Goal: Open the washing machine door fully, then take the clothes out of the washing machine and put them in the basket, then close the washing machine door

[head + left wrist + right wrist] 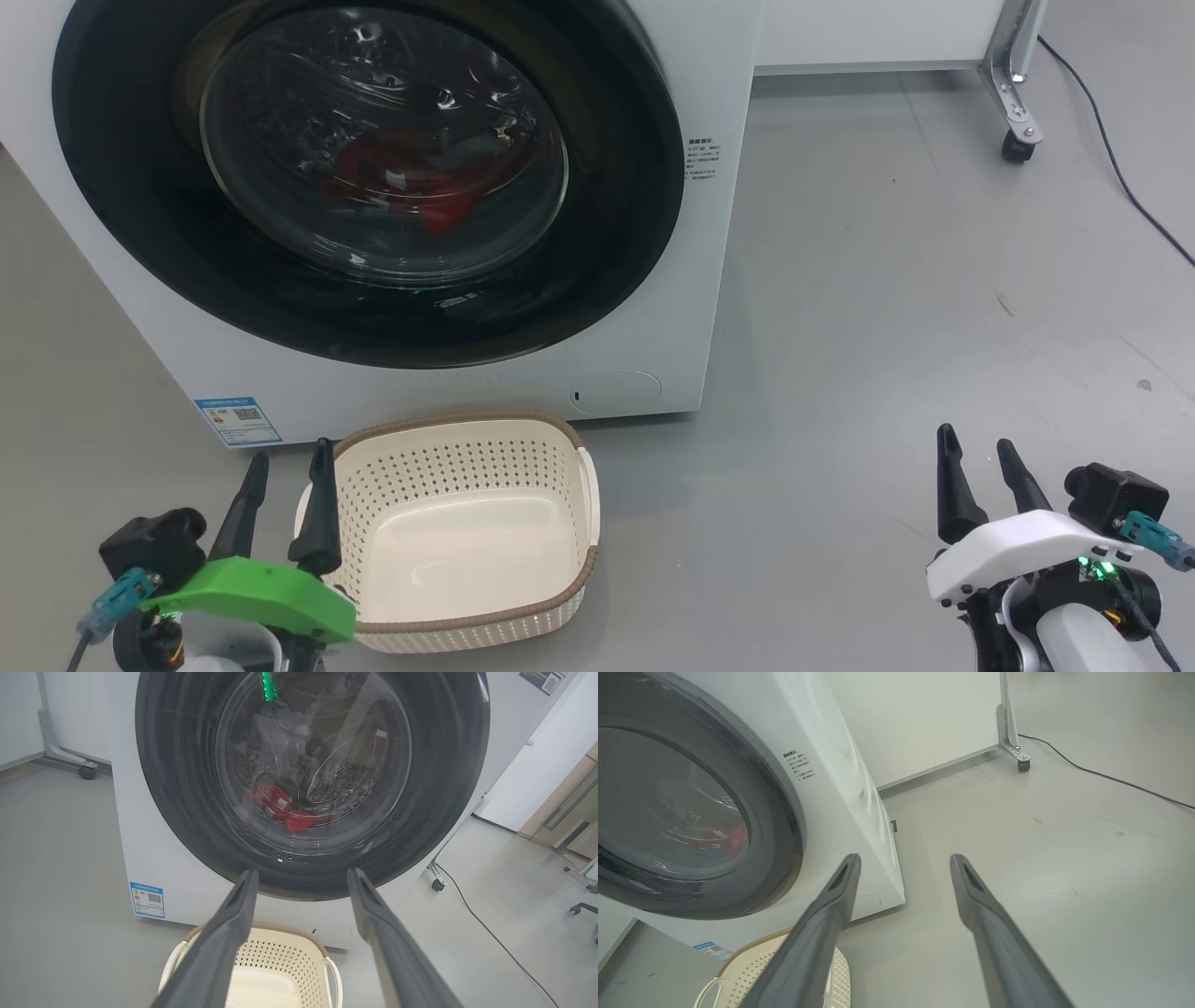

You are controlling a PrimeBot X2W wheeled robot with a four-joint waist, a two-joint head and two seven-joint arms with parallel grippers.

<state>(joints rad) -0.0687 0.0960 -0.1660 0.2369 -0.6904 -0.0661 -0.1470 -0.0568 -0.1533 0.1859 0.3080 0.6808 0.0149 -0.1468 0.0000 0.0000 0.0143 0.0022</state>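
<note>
Door-opening comes first, I judge. In the head view the washing machine door (625, 187) lies shut against the washing machine (724, 308), with the clothes (411, 177) a red heap behind its glass. The basket (467, 425) stands empty on the floor, just before the machine's lower front edge. The left gripper (291, 451) hovers by the basket's left side and the right gripper (975, 438) well apart; both are spread wide and hold nothing. A finger should hook the black rim and swing it in an arc; I cannot tell which side latches.

The left wrist view faces the glass squarely and adds the perforated drum (345, 784).

The right wrist view adds the machine's right front corner and a cable (1111, 777) across the floor.
</note>
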